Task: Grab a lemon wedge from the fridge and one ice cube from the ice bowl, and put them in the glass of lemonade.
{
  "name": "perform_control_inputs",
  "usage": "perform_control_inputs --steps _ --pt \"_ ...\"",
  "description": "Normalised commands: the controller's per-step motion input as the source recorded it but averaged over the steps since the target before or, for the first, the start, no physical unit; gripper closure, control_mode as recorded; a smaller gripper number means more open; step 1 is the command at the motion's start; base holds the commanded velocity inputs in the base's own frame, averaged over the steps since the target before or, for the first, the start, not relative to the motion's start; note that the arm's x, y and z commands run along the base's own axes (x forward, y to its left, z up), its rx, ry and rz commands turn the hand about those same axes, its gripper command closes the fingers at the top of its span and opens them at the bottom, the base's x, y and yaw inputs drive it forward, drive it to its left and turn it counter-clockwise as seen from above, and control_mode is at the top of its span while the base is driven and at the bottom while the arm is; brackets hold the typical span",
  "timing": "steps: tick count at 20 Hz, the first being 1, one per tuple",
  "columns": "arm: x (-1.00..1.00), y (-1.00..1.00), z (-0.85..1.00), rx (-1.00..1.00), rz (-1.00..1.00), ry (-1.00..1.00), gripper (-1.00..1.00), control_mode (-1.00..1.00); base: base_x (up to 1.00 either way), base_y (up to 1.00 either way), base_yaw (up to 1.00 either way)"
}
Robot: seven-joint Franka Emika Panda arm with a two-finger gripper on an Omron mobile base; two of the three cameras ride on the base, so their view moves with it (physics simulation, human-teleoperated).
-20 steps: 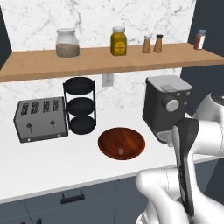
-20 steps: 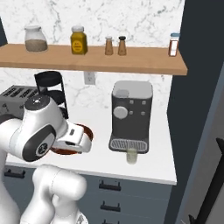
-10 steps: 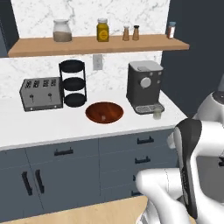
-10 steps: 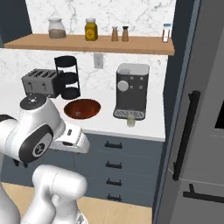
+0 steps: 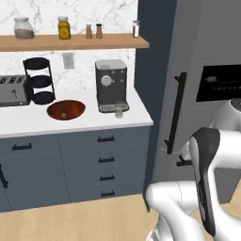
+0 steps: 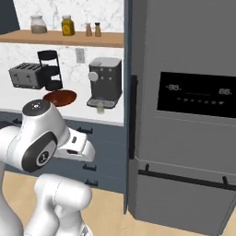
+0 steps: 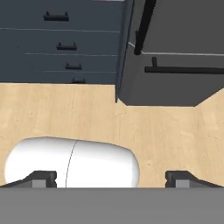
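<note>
Hanging low with its jaws spread wide and nothing between them, the gripper (image 7: 111, 178) points down at the wooden floor (image 7: 109, 113), with the foot of the fridge (image 6: 184, 115) and the dark blue drawers (image 7: 61, 39) at the top of the hand view. The fridge stands closed, its tall grey doors, long black bar handle (image 5: 175, 113) and black display panel (image 6: 198, 94) facing the robot. The ice bowl (image 5: 66, 109), reddish-brown and shallow, sits on the white counter (image 5: 70, 124) well apart from the gripper, in front of the black three-tier rack (image 5: 38, 80). The glass of lemonade (image 5: 119, 113) stands just in front of the coffee machine (image 5: 111, 84), to the right of the bowl. A toaster (image 6: 25, 75) rests at the counter's far left, and jars line the wooden shelf (image 5: 70, 42) above. Compared with half a second ago, both base views have swung toward the fridge, which now takes up much more of each frame, while the counter items sit farther to the left; this is the camera moving, not the objects.
</note>
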Motion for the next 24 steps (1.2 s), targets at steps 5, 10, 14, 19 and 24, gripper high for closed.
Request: perform_control_inputs --steps 5,10,14,19,24 --pt "0.0 0.0 0.0 0.0 0.0 0.0 -1.0 1.0 -0.3 -0.44 0.04" --pt "0.0 0.0 0.0 0.0 0.0 0.0 -1.0 1.0 -0.11 -0.06 0.03" --pt "0.0 0.0 0.0 0.0 0.0 0.0 -1.0 1.0 -0.3 0.0 0.02" --pt "0.0 0.0 0.0 0.0 0.0 0.0 -1.0 1.0 -0.71 0.0 0.0" --pt "0.0 0.0 0.0 0.0 0.0 0.0 -1.0 1.0 -0.26 0.09 -0.11"
